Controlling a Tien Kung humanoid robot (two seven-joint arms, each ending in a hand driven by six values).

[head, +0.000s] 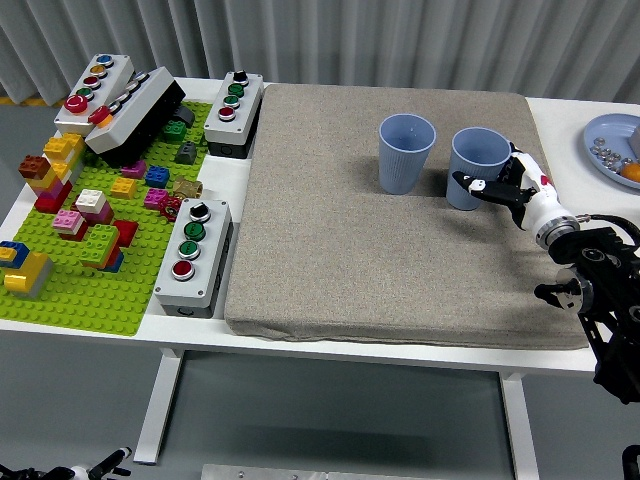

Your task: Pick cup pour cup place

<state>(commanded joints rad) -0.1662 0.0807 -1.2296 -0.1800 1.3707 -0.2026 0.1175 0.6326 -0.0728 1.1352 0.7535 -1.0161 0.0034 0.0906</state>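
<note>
step: release | right hand (500, 186) wrapped round right cup (474, 167) near desk's far right corner | cup to be left standing upright as hand backs away

From here my right hand (505, 185) covers the lower right side of the right cup (477, 167), so I cannot tell its grip, and right of that cup the picture's edge cuts off the blue plate (604, 146).

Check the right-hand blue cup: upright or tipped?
Upright. The right blue cup stands on the grey mat, its open rim facing up, with the right robot hand wrapped around its side. Contents: cannot tell.
</note>
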